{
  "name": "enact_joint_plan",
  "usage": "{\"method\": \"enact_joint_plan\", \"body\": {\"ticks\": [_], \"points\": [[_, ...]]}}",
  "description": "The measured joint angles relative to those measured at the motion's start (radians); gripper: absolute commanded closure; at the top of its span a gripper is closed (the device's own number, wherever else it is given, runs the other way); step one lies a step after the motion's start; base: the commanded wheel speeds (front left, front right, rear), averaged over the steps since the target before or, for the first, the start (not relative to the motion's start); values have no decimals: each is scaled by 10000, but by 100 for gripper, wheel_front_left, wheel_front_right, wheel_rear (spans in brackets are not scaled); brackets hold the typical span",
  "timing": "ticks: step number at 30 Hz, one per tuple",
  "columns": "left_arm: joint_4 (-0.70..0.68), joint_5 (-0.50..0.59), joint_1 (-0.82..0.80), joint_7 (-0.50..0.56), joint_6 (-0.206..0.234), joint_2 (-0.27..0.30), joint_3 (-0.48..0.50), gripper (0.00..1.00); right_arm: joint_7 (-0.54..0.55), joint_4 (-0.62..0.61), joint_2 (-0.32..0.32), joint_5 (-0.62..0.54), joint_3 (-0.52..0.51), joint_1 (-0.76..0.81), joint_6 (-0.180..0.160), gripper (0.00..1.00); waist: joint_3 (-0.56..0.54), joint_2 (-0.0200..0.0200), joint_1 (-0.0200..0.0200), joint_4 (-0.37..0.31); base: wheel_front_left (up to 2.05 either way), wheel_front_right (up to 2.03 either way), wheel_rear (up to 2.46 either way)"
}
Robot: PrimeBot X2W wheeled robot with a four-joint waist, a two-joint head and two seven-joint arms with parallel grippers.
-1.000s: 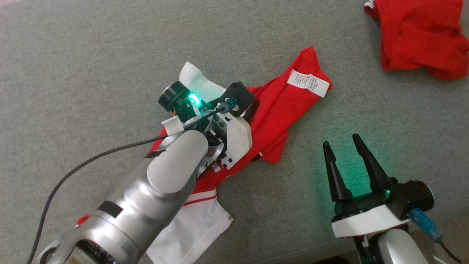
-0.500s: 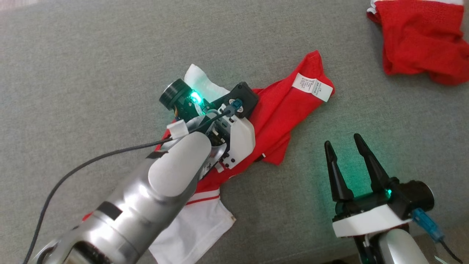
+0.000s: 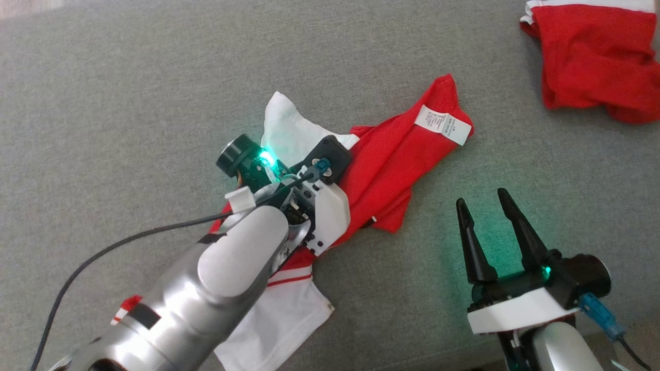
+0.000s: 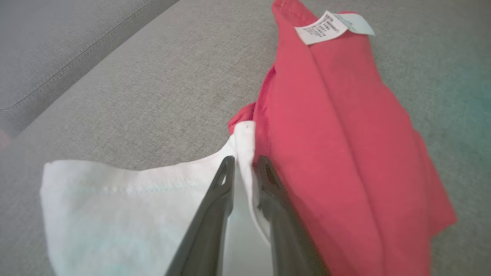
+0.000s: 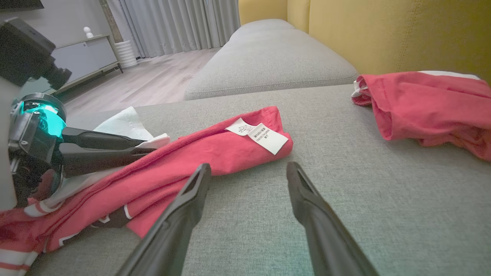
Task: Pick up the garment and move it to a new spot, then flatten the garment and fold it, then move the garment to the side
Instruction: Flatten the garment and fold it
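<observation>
Garment [image 3: 392,165] left of other garment [image 3: 593,56]

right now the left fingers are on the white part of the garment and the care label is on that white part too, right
Not quite: the care label is on the red part of the garment, as the left wrist view shows. The left fingers are on the white part, as you say.

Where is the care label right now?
Head view, right of centre: the label sits on the far tip of the garment, beyond the right gripper and nearer than the other garment at top right.
</observation>
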Motion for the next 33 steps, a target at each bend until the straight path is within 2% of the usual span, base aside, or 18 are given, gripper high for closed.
{"method": "enact_joint_plan", "body": {"ticks": [3,12,14,15,16,21,26,29,33], "points": [[-44,0,-2,-123,167,67,10,73,0,2,0,0,35,0,0,0,1,0,0,-43,0,0,0],[-48,0,-27,-307,261,90,15,82,0,17,0,12,127,0,0,0,-37,0,0,-140,0,0,0],[-31,0,-31,-385,263,90,15,85,0,19,0,12,127,0,0,0,-55,0,1,-152,0,0,0],[-27,0,-31,-426,263,90,13,96,0,21,0,12,127,0,0,0,-67,0,0,-155,0,0,0],[-21,-2,-31,-472,263,90,13,100,0,21,0,12,127,0,0,0,-79,0,0,-157,0,0,0],[67,-82,-31,-593,255,86,-4,100,0,36,0,10,142,7,0,0,-170,0,0,-129,0,0,0],[-176,-121,6,-1233,313,159,19,100,0,29,0,-98,71,22,0,0,-369,0,0,147,0,0,0],[-591,-299,187,-1478,523,405,102,100,0,40,-8,-88,-278,18,0,0,-511,0,0,470,0,0,0],[-1243,-299,743,-1728,784,1074,378,100,0,476,-284,537,-585,-70,0,0,-671,0,0,1036,0,0,0]]}}
